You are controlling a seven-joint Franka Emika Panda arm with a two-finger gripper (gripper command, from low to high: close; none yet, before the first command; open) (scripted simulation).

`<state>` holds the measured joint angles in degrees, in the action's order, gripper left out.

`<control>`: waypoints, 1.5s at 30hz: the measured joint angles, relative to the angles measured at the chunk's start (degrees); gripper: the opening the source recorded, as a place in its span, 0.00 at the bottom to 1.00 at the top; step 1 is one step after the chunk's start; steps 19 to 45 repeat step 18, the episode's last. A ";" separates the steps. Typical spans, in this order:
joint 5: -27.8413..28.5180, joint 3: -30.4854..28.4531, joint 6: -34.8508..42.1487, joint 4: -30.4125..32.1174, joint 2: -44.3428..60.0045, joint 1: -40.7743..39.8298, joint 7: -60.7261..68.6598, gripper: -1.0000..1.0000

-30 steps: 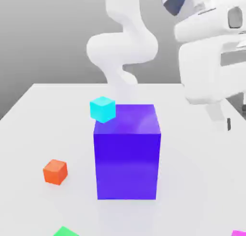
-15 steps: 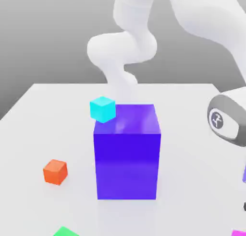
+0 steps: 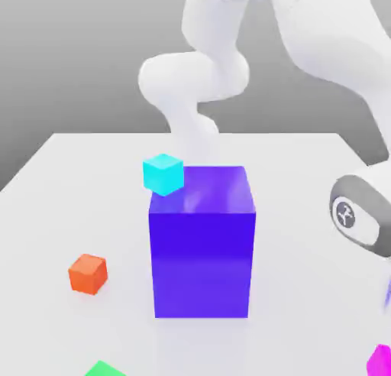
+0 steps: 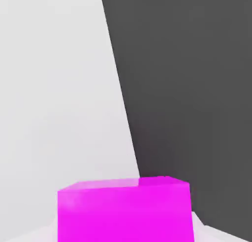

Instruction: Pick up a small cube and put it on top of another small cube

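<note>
We see the small bright magenta-pink cube (image 3: 380,361) at the lower right corner of the exterior view, sitting higher in the frame than half a second ago, when only a sliver showed at the bottom edge. The white arm (image 3: 359,214) reaches down above it. In the hand view the cube (image 4: 123,211) sits close under the camera. The fingers are apart; whether they grip the cube we cannot tell. The big blue-purple block (image 3: 201,241), cyan cube (image 3: 163,174) and orange cube (image 3: 88,273) have not moved.

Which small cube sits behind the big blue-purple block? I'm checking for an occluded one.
None that we can see; the small cyan cube sits on top of the big blue-purple block, at its left edge in the exterior view; the orange cube stands apart.
</note>
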<state>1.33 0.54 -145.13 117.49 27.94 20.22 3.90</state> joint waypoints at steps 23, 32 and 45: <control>-12.33 -13.26 -5.20 8.82 -2.85 -19.71 -2.15 1.00; -12.33 -13.26 -5.20 8.82 -2.85 -19.71 -2.15 1.00; -12.33 -13.26 -5.20 8.82 -2.85 -19.71 -2.15 1.00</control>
